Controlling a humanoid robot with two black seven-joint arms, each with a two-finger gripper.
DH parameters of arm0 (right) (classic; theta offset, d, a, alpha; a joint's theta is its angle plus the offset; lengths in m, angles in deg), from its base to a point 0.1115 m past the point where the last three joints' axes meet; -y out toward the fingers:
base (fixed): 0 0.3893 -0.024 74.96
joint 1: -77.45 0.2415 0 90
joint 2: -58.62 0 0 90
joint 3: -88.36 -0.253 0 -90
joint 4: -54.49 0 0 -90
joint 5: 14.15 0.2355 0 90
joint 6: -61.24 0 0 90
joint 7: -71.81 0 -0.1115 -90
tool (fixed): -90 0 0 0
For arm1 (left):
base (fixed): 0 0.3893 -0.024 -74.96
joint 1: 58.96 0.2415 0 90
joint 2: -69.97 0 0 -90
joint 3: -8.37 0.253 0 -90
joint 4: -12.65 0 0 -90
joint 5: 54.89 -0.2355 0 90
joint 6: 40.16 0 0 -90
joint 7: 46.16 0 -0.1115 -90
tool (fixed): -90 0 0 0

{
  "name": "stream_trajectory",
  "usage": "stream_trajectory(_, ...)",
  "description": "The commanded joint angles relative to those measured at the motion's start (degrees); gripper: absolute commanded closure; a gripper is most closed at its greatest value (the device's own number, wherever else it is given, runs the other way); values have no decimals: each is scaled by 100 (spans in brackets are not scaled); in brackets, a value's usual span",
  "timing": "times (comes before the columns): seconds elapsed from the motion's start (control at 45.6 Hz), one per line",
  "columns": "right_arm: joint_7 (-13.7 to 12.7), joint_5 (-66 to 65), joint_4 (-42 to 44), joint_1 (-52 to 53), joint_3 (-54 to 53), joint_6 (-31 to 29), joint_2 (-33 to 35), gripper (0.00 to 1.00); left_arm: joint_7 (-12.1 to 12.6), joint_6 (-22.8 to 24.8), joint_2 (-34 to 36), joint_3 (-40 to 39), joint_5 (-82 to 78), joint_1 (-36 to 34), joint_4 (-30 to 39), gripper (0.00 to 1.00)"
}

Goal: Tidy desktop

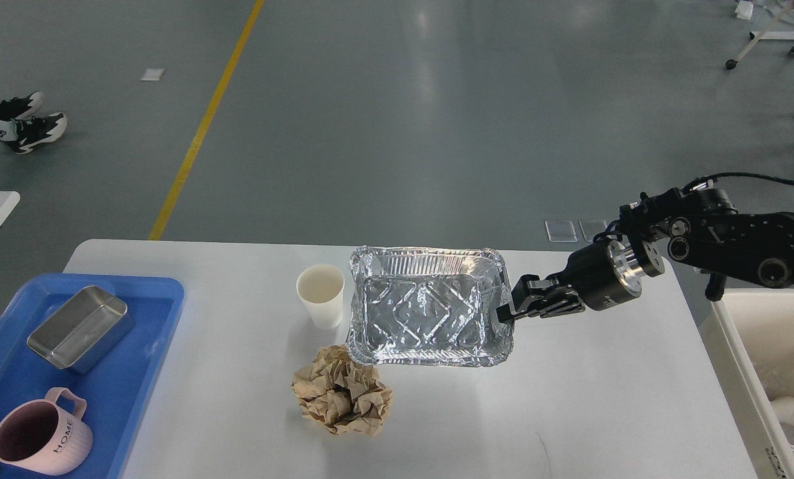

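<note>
The white desktop (570, 399) fills the lower part of the head view. My right gripper (506, 313) is shut on the right rim of a shiny foil tray (430, 306) and holds it above the desktop at mid-table. A white paper cup (321, 295) stands upright just left of the foil tray. A crumpled ball of brown paper (341, 391) lies in front of the cup, its top edge close under the foil tray's front left corner. My left gripper is out of view.
A blue plastic tray (150, 299) at the left edge holds a steel rectangular tin (79, 327) and a pink mug (39, 432). A white bin (763, 372) stands off the desktop's right edge. A person's feet (20, 123) are on the floor, far left.
</note>
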Motion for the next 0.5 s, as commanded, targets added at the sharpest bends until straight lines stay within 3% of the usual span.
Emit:
stream_trajectory(0.0, 0, 0, -10, 25, -9, 0, 13, 100, -18, -881, -111, 348, -64, -1, 79, 2)
stream_trajectory(0.197, 0, 18, -19, 105, -9, -9, 13, 100, 157, -1129, -445, 550, -863, 51, 202, 2)
stream_trajectory(0.307, 0, 18, -19, 105, -9, -9, 13, 100, 491, -962, -384, 700, -1048, 140, 430, 2)
stream_trajectory(0.482, 0, 18, -19, 113, 0, -9, 21, 100, 527, -461, -314, 849, -1066, 140, 782, 2)
